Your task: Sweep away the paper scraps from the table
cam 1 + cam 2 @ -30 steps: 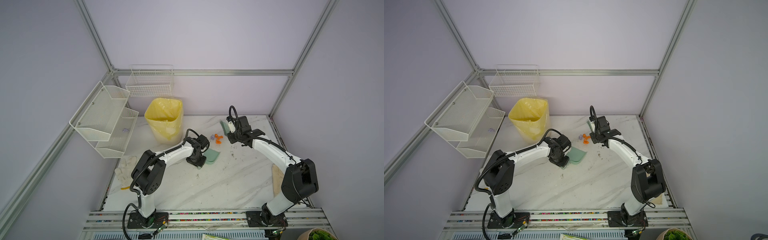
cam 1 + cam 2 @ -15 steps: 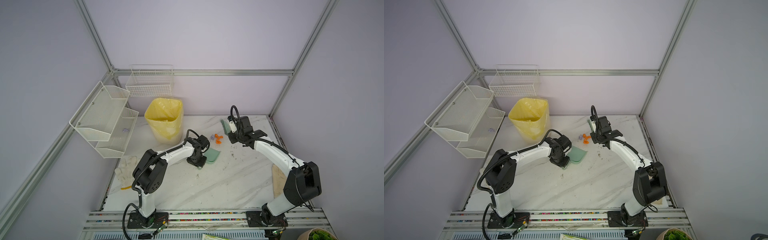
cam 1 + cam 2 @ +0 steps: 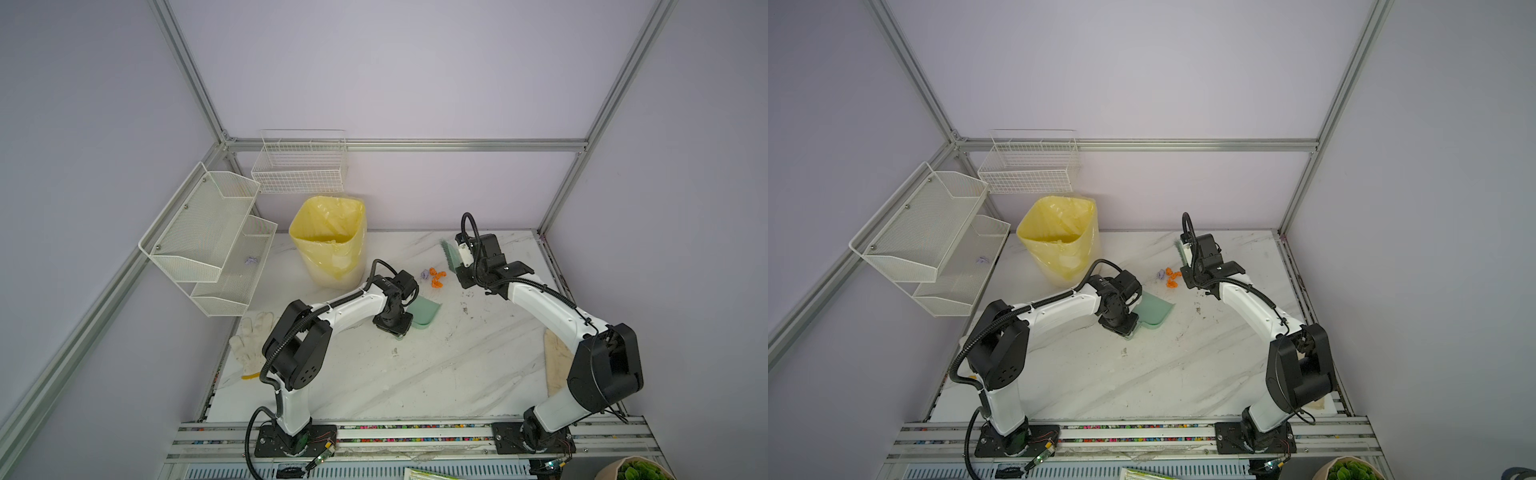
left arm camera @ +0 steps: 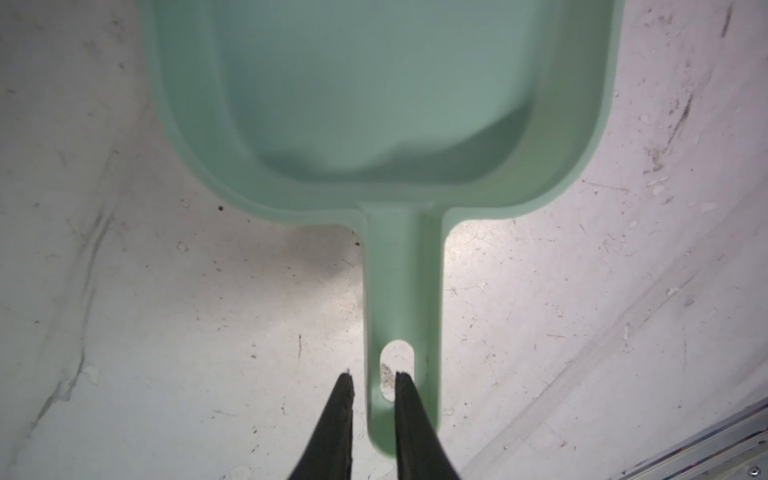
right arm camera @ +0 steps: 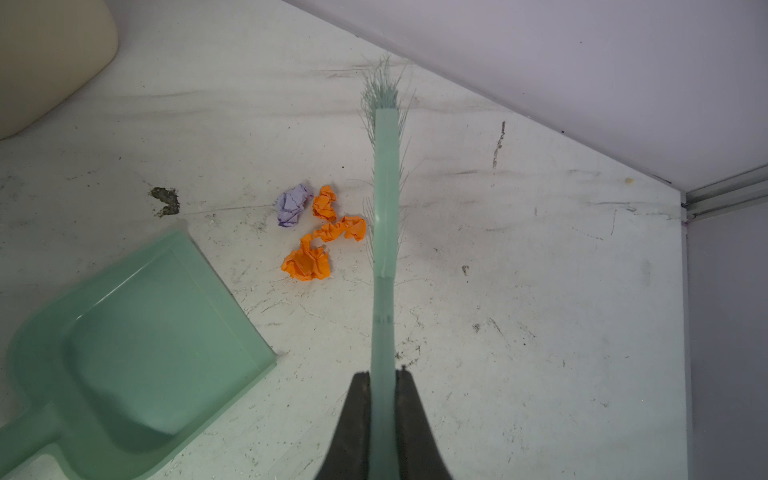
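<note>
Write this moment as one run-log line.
left gripper: slightly open around dustpan handle edge | right gripper: shut on brush | paper scraps: on table beside brush, outside dustpan | dustpan: empty
</note>
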Controlling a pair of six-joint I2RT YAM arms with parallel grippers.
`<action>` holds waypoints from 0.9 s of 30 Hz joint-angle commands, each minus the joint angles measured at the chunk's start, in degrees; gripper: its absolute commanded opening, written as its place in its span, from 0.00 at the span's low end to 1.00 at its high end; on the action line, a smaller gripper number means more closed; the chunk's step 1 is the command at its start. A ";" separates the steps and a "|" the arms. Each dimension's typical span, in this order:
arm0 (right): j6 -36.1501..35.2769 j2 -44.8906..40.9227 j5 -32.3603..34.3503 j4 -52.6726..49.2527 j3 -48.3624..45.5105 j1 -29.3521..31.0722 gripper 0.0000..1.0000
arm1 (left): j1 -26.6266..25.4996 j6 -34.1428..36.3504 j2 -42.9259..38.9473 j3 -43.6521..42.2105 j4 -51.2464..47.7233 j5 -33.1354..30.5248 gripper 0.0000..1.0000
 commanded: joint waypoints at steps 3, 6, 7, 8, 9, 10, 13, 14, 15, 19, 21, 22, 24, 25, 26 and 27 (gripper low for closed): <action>0.09 -2.22 0.00 1.47 -0.58 -0.10 0.00 | 0.26 -0.61 -3.33 -2.56 -1.21 0.44 0.19; 0.19 -2.05 -0.06 1.78 -0.78 -0.06 0.00 | 0.17 -0.61 -3.06 -3.28 -1.23 0.63 0.19; 0.30 -2.02 0.00 1.74 -0.76 -0.08 0.00 | 0.16 -0.63 -2.84 -3.49 -1.14 0.46 0.19; 0.29 -2.03 0.02 1.86 -0.69 -0.14 0.00 | 0.17 -0.62 -2.53 -3.67 -1.10 0.22 0.19; 0.30 -2.03 -0.05 1.87 -0.73 -0.13 0.00 | 0.17 -0.61 -2.48 -3.85 -1.02 0.10 0.19; 0.30 -2.09 0.00 1.87 -0.69 -0.12 0.00 | 0.17 -0.71 -2.27 -3.94 -0.93 0.16 0.19; 0.21 -2.29 0.11 1.87 -0.77 -0.07 0.00 | 0.17 -0.99 -2.15 -3.93 -0.36 0.77 0.19; 0.21 -2.30 0.25 1.87 -0.80 -0.07 0.00 | 0.17 -0.99 -2.14 -3.79 -0.22 0.96 0.19; 0.21 -2.40 0.33 1.87 -0.88 -0.07 0.00 | 0.15 -1.05 -2.08 -3.67 -0.09 1.12 0.19; 0.05 -2.92 0.55 1.83 -0.94 -0.09 0.00 | 0.19 -0.89 -1.49 -2.95 0.05 1.45 0.19; -0.02 -3.06 0.53 1.87 -1.00 -0.14 0.00 | 0.18 -0.81 -0.94 -2.72 0.05 1.72 0.19; -0.01 -3.15 0.80 1.87 -1.01 -0.18 0.00 | 0.12 -0.79 -0.75 -2.74 0.04 1.83 0.19; -0.04 -3.27 1.16 1.78 -1.00 -0.17 0.00 | 0.08 -0.96 -0.66 -2.88 0.15 1.84 0.18; -0.02 -3.27 1.24 1.78 -0.99 -0.24 0.00 | -0.14 -1.12 -0.73 -3.20 0.37 1.83 0.18; -0.01 -3.32 1.11 1.78 -0.86 -0.27 0.00 | -0.11 -1.12 -0.81 -3.48 0.53 1.77 0.18; 0.03 -3.27 1.07 1.78 -0.76 -0.24 0.00 | -0.19 -1.26 -0.83 -3.78 0.73 1.71 0.18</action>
